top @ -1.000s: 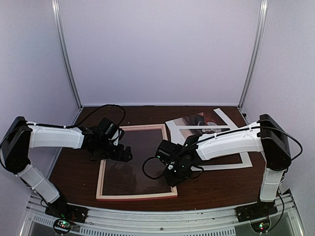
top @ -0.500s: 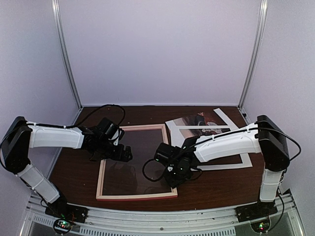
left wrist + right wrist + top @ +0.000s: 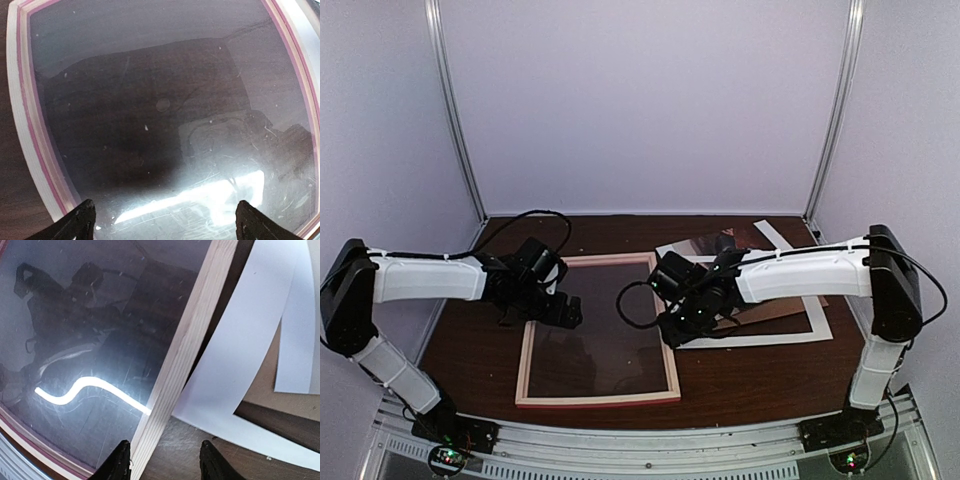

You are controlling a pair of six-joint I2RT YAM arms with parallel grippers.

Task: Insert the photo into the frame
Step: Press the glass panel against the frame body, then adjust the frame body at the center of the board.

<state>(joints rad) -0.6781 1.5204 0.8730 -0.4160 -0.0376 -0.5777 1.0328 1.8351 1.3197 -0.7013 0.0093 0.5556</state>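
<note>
1. Here, the large rectangular wooden picture frame [image 3: 597, 398] lies flat on the dark brown wooden table [image 3: 470, 350], pale natural-wood back upward, with pink showing along its inner rim in the left wrist view.
2. A clear, glossy sheet [image 3: 160, 100] fills the frame's opening. It mirrors the arms and a bright streak of light.
3. The thin rectangular photo [image 3: 698, 246], a dark print with a white margin, lies on the table outside the frame, just beside its far right corner. The right arm partly hides it.
4. A white paper mat with a cut-out window [image 3: 800, 335] lies to the right of the frame, with a plain brown board [image 3: 785, 308] showing inside it.
5. The left gripper [image 3: 570, 312] hangs over the frame's far left part. Its fingers [image 3: 82, 220] are spread wide above the clear sheet and pinch nothing.
6. The right gripper [image 3: 670, 335] is over the frame's right bar. In its wrist view the two fingers [image 3: 120, 462] stand partly apart, the pale bar [image 3: 185, 355] runs down between them, and a gap is left on the bar's outer side. I cannot tell whether either finger touches the wood.
</note>
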